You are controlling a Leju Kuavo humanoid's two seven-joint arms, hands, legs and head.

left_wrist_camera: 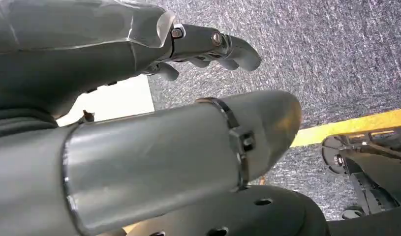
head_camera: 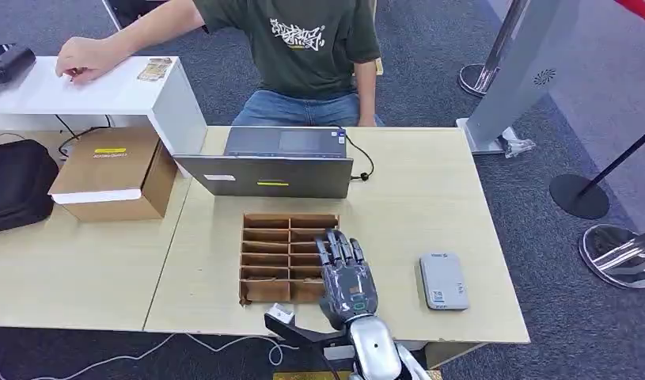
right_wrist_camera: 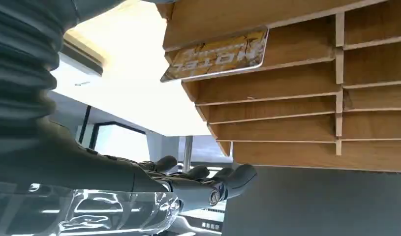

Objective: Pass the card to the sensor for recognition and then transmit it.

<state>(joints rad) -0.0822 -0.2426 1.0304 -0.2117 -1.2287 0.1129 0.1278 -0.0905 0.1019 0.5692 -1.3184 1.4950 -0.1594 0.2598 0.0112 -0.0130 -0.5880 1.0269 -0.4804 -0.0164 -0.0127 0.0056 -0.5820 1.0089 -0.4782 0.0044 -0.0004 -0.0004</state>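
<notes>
Reaching over the near right part of the brown wooden slotted card rack [head_camera: 289, 257], the right hand [head_camera: 347, 279] lies palm down with its dark fingers [head_camera: 341, 248] straight and spread, holding nothing; in the right wrist view the same hand [right_wrist_camera: 188, 187] shows its fingers extended and apart beside the rack [right_wrist_camera: 296, 93]; a yellow patterned card with printed lettering [right_wrist_camera: 219, 54] stands tilted in one slot of the rack, near its end, apart from the hand; the rack sits on the pale wooden table [head_camera: 414, 198], just in front of the grey laptop [head_camera: 275, 162]; the flat grey rectangular sensor pad [head_camera: 443, 280] lies on the table to the right of the hand, near it but not touching; the left hand [left_wrist_camera: 198, 46] hangs over grey carpet [left_wrist_camera: 326, 54] with fingers extended and nothing in them; a person in a dark green shirt [head_camera: 311, 43] sits behind the table, one hand [head_camera: 83, 59] resting on a white shelf [head_camera: 105, 91]; a brown cardboard box [head_camera: 113, 174] stands to the left.
</notes>
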